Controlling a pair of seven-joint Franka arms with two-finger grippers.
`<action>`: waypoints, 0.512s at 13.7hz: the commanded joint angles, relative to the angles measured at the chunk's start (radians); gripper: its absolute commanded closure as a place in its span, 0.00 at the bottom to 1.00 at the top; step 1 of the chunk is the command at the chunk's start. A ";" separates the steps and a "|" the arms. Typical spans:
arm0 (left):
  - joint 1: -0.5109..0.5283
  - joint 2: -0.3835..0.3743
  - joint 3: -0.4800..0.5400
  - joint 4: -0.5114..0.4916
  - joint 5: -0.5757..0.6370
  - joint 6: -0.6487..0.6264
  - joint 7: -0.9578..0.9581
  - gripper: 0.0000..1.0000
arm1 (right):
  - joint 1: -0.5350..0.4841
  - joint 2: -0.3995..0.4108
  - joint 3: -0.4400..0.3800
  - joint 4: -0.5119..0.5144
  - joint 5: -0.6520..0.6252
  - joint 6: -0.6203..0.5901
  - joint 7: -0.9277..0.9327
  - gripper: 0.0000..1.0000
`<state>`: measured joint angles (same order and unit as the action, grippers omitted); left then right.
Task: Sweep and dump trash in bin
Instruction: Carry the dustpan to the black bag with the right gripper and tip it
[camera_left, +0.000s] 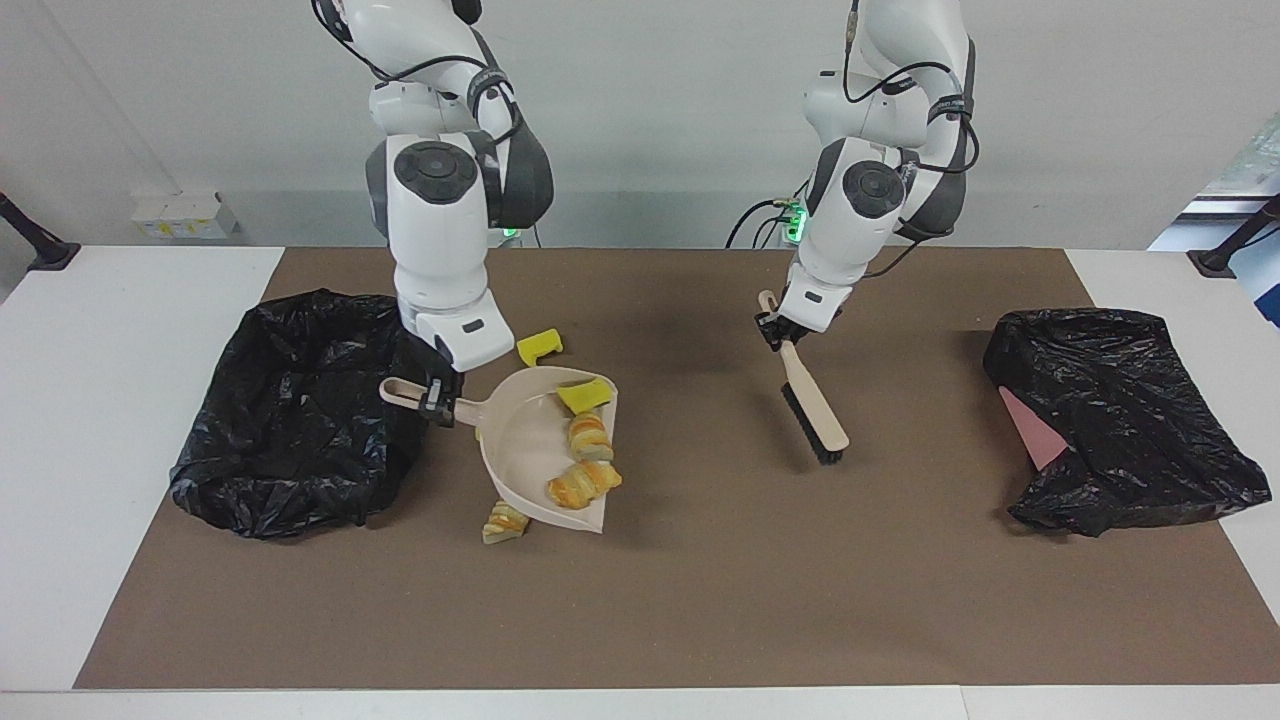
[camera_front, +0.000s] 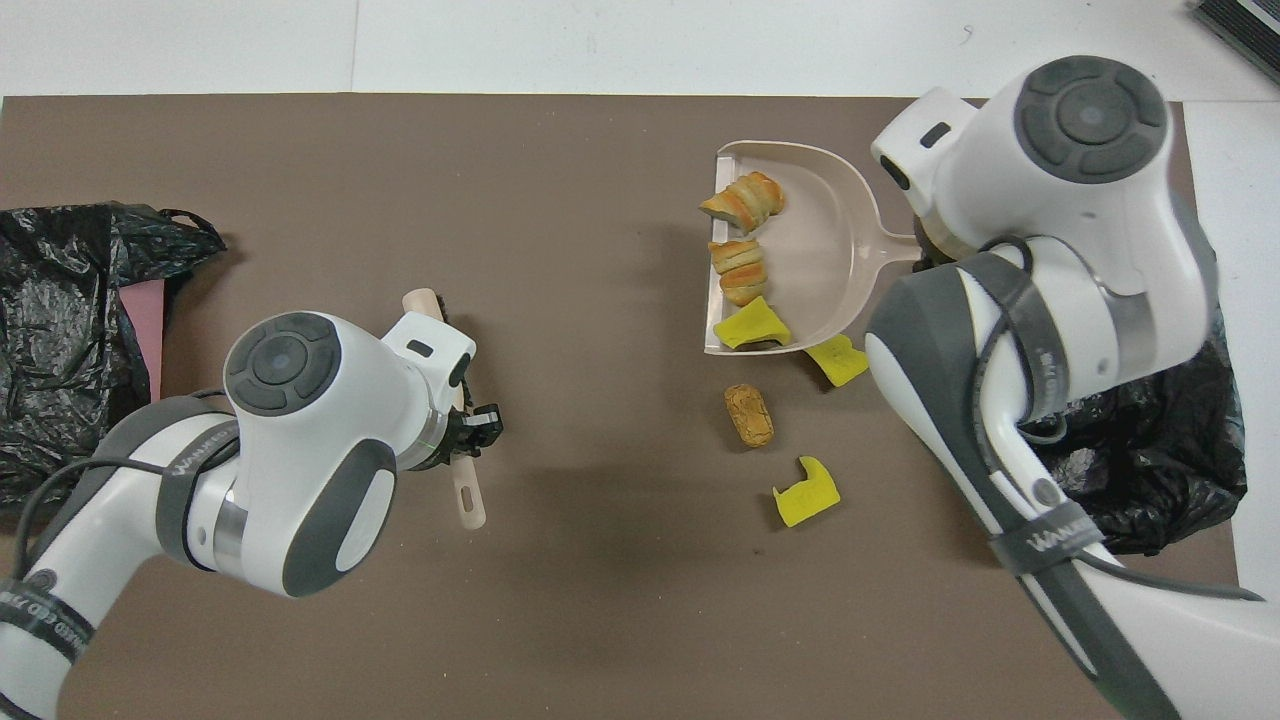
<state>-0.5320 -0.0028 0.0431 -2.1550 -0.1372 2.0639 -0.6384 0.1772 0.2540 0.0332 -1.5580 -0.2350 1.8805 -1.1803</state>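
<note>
- R gripper (camera_left: 437, 400) clamped on handle of the dustpan (camera_left: 530, 450), raised off the mat (camera_left: 700, 600), right beside the lined bin (camera_left: 300, 410) at the R arm's end of the bench.
- In overhead view R arm's wrist hides its gripper; dustpan (camera_front: 830, 250) shows clear, mouth toward the L arm's end.
- Dustpan load: 2 bread-like pieces (camera_left: 582, 482) + 1 yellow wedge (camera_left: 585, 397), all along the pan's open lip. Overhead: bread pieces (camera_front: 742, 200), wedge (camera_front: 752, 326).
- Trash on the mat: bread-like piece (camera_left: 505, 522), partly hidden by the pan in facing view; yellow notched chunk (camera_left: 540, 345) nearer the robots than the pan, also seen overhead (camera_front: 805, 492).
- Overhead only: brown lump (camera_front: 749, 415) + another yellow wedge (camera_front: 838, 360), both just under/next to the pan's robot-side corner.
- L gripper (camera_left: 775, 335) shut tight on the brush (camera_left: 812, 410) near the handle's end; brush hangs slanted, bristle end down, over mid-mat. Can't tell if bristles touch the mat.
- Overhead: L gripper (camera_front: 478, 428) w/ brush handle (camera_front: 468, 495) poking out toward the robots.
- 2nd black bag (camera_left: 1110, 420) at the L arm's end of the bench, slumped, pink patch showing on its side.
</note>
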 joint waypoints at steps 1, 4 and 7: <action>-0.084 -0.101 0.008 -0.120 0.024 0.016 -0.059 1.00 | -0.093 -0.133 0.013 -0.117 0.026 -0.020 -0.087 1.00; -0.190 -0.143 0.006 -0.202 0.024 0.057 -0.148 1.00 | -0.174 -0.217 0.011 -0.163 0.028 -0.075 -0.094 1.00; -0.287 -0.177 0.004 -0.276 0.024 0.106 -0.227 1.00 | -0.264 -0.239 0.010 -0.165 0.029 -0.162 -0.104 1.00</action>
<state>-0.7561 -0.1139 0.0344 -2.3450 -0.1369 2.1126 -0.8099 -0.0244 0.0529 0.0313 -1.6836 -0.2336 1.7432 -1.2502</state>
